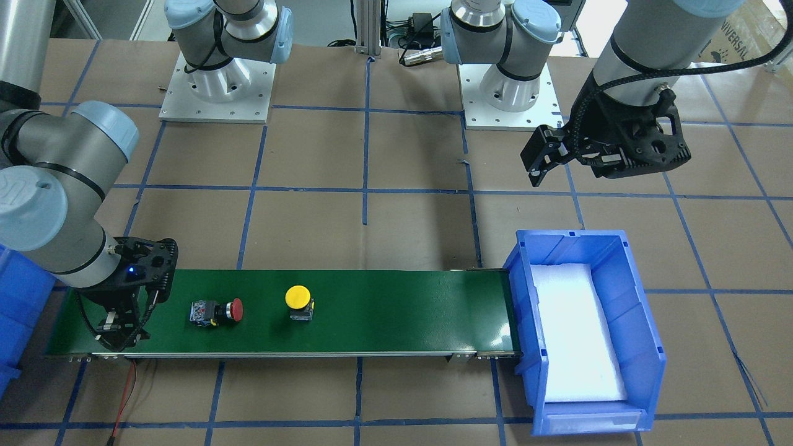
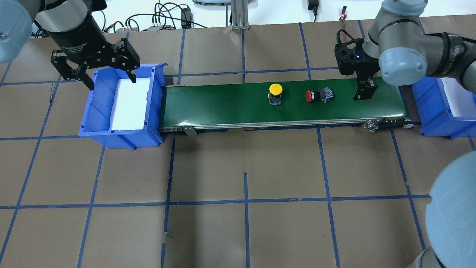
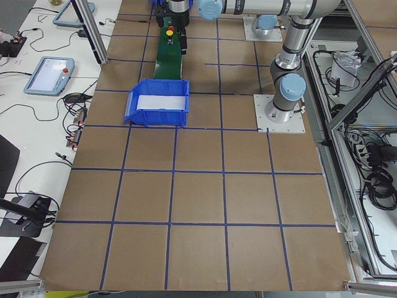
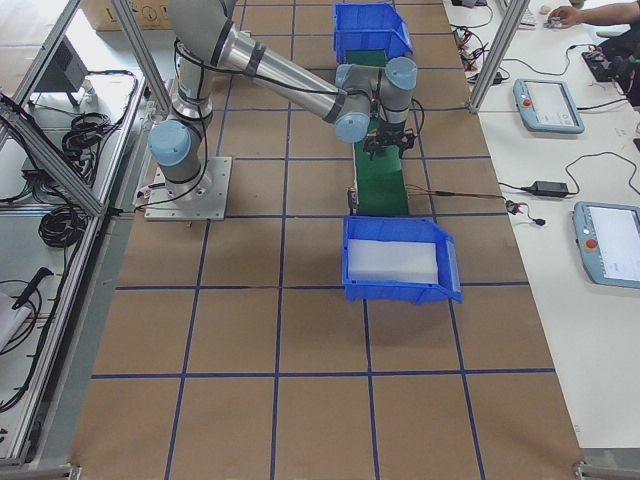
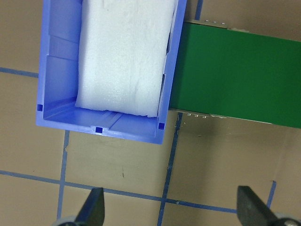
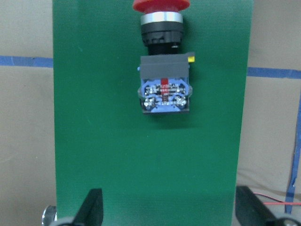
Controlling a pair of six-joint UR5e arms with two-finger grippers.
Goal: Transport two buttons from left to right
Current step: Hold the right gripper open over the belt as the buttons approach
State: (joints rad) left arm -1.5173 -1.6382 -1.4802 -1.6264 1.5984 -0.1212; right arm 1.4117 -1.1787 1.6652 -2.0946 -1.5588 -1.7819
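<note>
Two buttons are on the green conveyor belt (image 2: 223, 104). The yellow-capped button (image 2: 275, 93) (image 1: 298, 301) stands upright near the belt's middle. Lying on its side is the red-capped button (image 2: 319, 95) (image 1: 217, 311) (image 6: 164, 70), with its cap pointing away from my right gripper. My right gripper (image 2: 366, 95) (image 1: 121, 331) (image 6: 170, 209) is open just above the belt's end, a short way behind the red button and apart from it. Above the far rim of the blue bin (image 2: 97, 111) (image 5: 51, 70) at the belt's other end hangs my left gripper (image 2: 111, 80) (image 1: 540, 162) (image 5: 171, 209), open and holding nothing.
White foam (image 5: 127, 52) lines the blue bin. A second blue bin (image 2: 442, 108) (image 4: 372, 30) sits beyond the belt's end by my right arm. Brown table paper with blue tape lines surrounds the belt. Tablets, cables and a person's hand (image 4: 570, 15) are on side benches.
</note>
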